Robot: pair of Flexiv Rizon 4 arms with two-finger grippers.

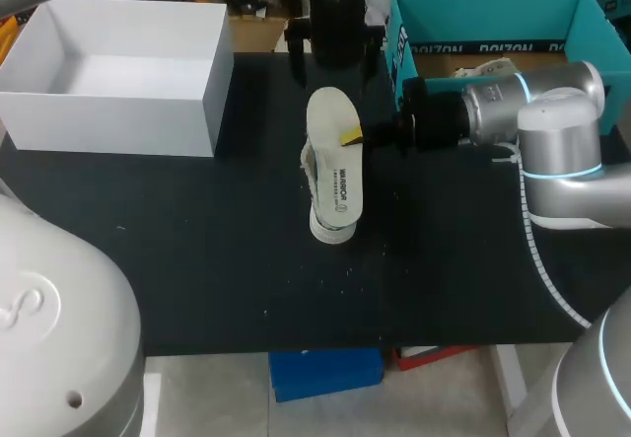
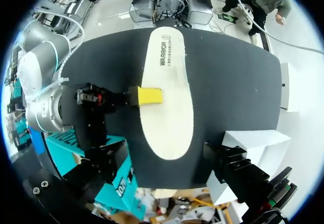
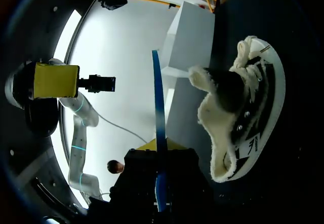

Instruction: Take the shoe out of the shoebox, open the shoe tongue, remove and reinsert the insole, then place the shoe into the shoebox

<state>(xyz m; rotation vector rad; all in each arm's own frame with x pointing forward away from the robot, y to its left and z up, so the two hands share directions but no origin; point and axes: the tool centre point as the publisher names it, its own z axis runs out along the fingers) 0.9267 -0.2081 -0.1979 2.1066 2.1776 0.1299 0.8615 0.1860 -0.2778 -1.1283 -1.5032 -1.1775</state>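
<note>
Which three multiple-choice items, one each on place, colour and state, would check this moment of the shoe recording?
1. Where is the shoe? A inside a box; B standing on the black table; C on the floor.
2. What colour is the box nearest the right gripper? A teal; B red; C yellow.
3. What state is the right gripper in? A open; B shut on the shoe's laces; C shut on the insole.

Key: 1 B, the head view shows it out on the table. 2 A, its walls are teal. 3 C, in the right wrist view the insole sits edge-on between the fingers, above the shoe.
</note>
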